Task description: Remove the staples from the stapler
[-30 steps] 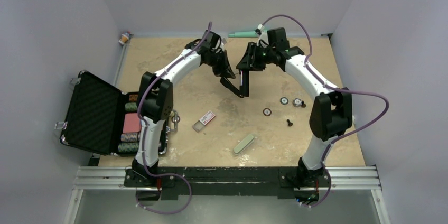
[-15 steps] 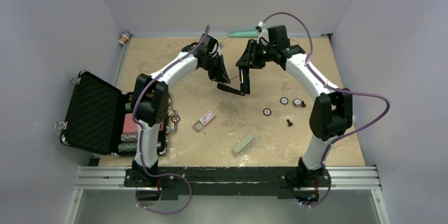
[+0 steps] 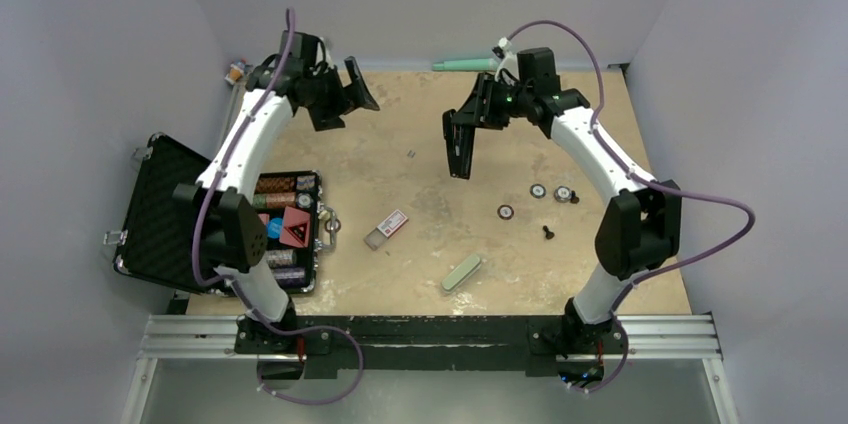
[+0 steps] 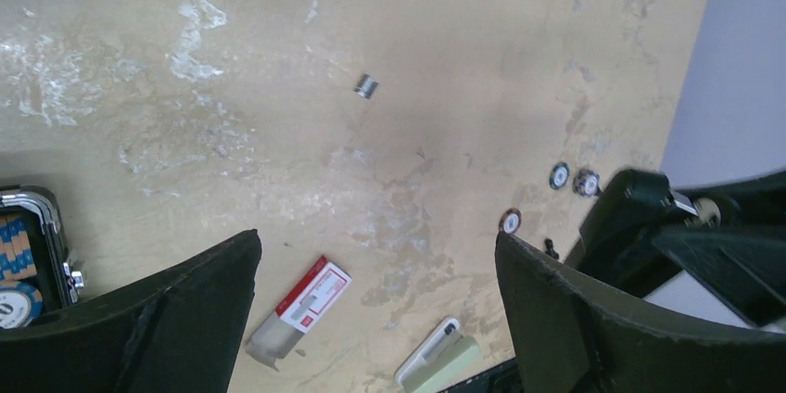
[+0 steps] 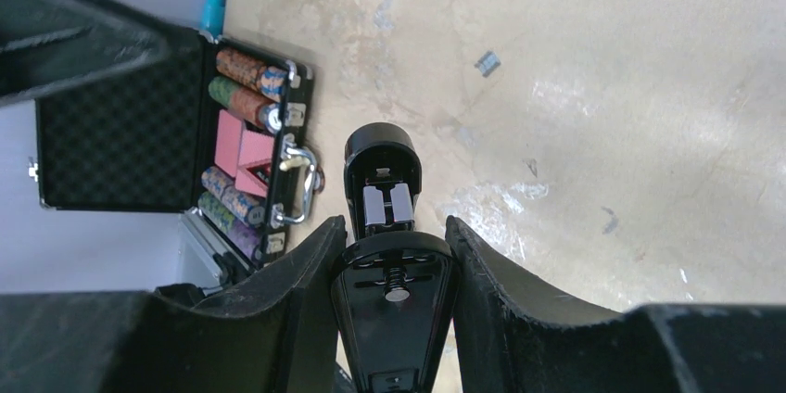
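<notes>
The black stapler [image 3: 458,149] hangs above the middle of the table, its length pointing down, with my right gripper [image 3: 472,116] shut on its sides. In the right wrist view both fingers press the stapler [image 5: 382,180], and my right gripper [image 5: 394,226] has silvery metal showing past its tips. The staples [image 3: 412,153], a tiny grey strip, lie on the bare table left of the stapler; they also show as the staples [image 4: 366,86] and the staples [image 5: 488,63]. My left gripper [image 3: 350,86] is at the back left, open and holding nothing, seen wide apart as the left gripper [image 4: 377,237].
An open black case [image 3: 170,214] with poker chips sits at the left edge. A clear box with a red-and-white label [image 3: 387,228], a sage-green oblong piece [image 3: 461,271], loose chips [image 3: 538,191] and a small black screw [image 3: 548,232] lie on the table.
My left gripper has come away from the stapler, opened and swung away to the back left. The staples now lie on the table. The right gripper still holds the stapler.
</notes>
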